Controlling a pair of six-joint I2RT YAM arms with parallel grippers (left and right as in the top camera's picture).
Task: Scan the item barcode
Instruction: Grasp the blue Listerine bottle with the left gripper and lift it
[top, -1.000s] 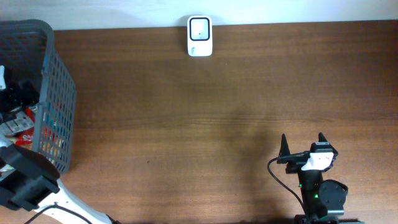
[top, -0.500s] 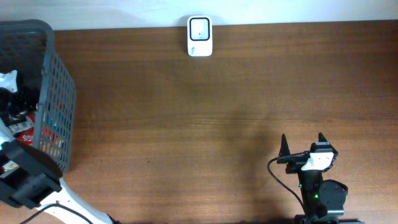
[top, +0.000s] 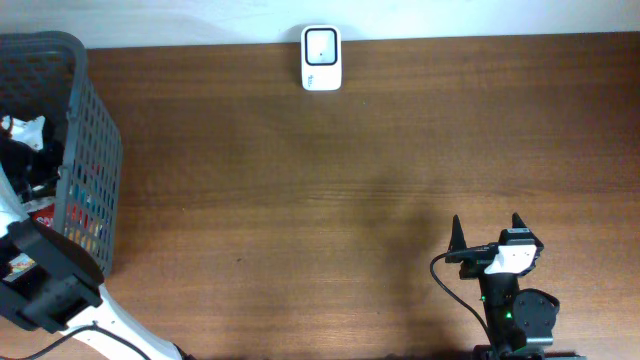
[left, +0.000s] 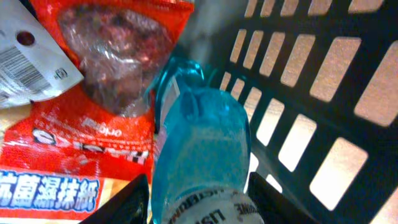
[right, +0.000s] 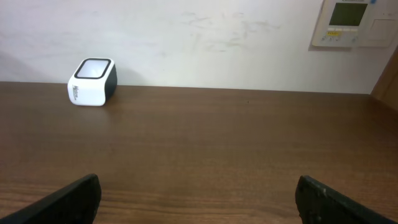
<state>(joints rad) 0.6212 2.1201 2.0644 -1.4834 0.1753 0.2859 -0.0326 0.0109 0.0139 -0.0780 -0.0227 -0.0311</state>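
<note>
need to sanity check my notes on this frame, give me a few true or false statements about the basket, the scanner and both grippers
1. The left gripper has a finger on each side of the blue Listerine bottle. True.
2. The barcode scanner lies inside the grey basket. False: it stands on the table at its far edge, apart from the basket.
3. The right gripper is open and holds nothing. True.
4. The pouch beside the bottle is green. False: the red pouch lies there.
</note>
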